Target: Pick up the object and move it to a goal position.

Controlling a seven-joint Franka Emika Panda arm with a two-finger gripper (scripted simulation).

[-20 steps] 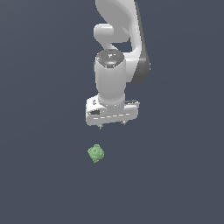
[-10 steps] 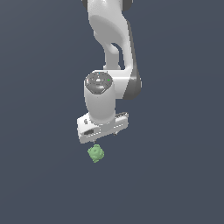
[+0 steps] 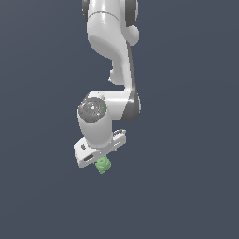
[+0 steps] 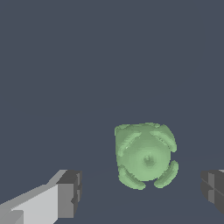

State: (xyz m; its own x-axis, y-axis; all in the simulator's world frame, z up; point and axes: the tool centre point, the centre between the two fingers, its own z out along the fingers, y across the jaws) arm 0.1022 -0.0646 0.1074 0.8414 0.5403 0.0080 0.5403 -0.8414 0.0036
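The object is a small light-green knobbly lump [image 3: 103, 165] lying on the dark grey floor. In the exterior view my white gripper [image 3: 99, 160] hangs right over it, and its body hides the lump's upper part. In the wrist view the lump [image 4: 145, 155] lies between my two dark fingertips [image 4: 69, 192], nearer one of them, with gaps on both sides. The gripper [image 4: 142, 189] is open and holds nothing.
The white arm [image 3: 114, 51] comes down from above in the exterior view. The floor [image 3: 186, 140] is a plain dark grey surface with no other objects in view.
The gripper has moved down and toward the exterior view's left, from well above the lump to right over it. The lump has not moved.
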